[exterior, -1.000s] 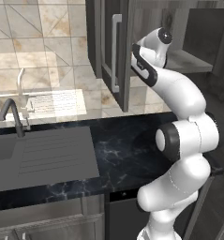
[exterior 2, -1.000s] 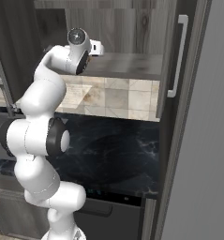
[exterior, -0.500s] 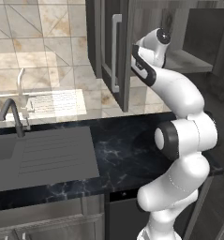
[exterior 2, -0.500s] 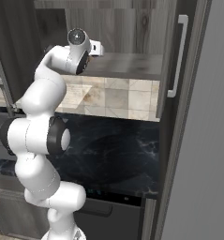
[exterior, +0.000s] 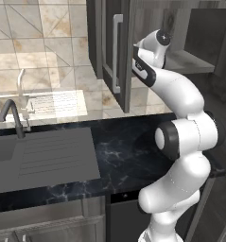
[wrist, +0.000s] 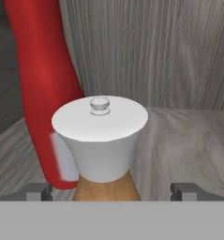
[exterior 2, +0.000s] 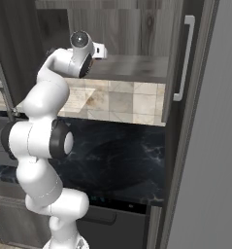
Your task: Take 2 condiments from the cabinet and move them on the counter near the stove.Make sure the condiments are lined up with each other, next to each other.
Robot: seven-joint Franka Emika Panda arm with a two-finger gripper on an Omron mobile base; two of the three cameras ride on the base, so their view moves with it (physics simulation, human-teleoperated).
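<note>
Gripper [wrist: 111, 191] inside the cabinet [exterior: 125, 56], lined up on the orange-brown bottle [wrist: 107, 187].

From the hand camera I see both fingertips [wrist: 38, 191] spread wide, one on each side of the orange-brown bottle's white cap [wrist: 100, 136], neither touching it. The slim red bottle [wrist: 44, 79] stands upright just behind and to the left of it, close against it, both on the grey shelf [wrist: 188, 140] before the wood-grain back wall. From the base cameras I see the arm reaching up into the open cabinet above the black counter [exterior: 128, 146].
</note>
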